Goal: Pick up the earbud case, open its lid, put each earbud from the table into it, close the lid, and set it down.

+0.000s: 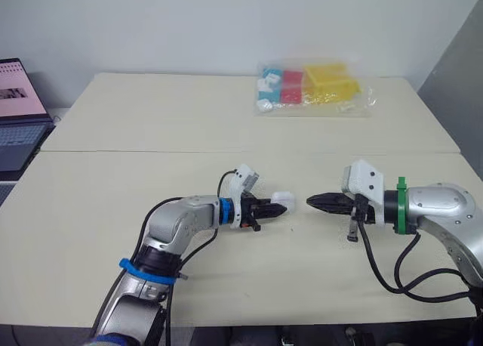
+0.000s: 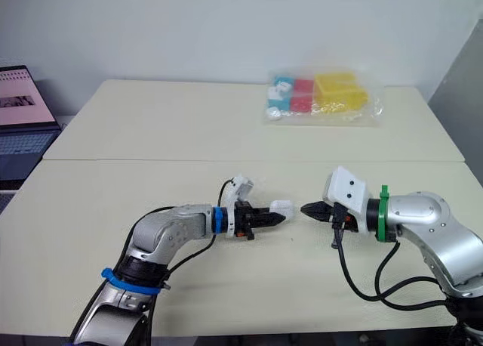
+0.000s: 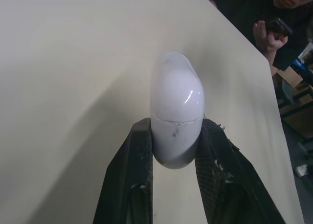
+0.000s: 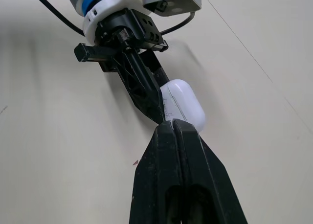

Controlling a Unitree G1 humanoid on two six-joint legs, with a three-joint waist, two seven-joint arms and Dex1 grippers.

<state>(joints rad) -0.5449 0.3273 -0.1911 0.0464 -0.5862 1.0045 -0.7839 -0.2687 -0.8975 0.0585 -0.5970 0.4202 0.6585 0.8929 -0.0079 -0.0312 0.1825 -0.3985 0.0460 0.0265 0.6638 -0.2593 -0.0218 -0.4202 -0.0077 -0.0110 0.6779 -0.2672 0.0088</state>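
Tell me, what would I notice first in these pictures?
Your eye goes straight to the middle of the table, where the left claw grips a white earbud case, its lid shut. The right claw, pinched shut, points at the case from the other side, a small gap away. Near the table's far edge lies a clear bag of bright blue, red and yellow pieces.

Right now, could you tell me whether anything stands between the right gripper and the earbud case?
Nothing visible does. The left gripper holds the earbud case, and the shut right gripper points at it across a short open gap over the table.
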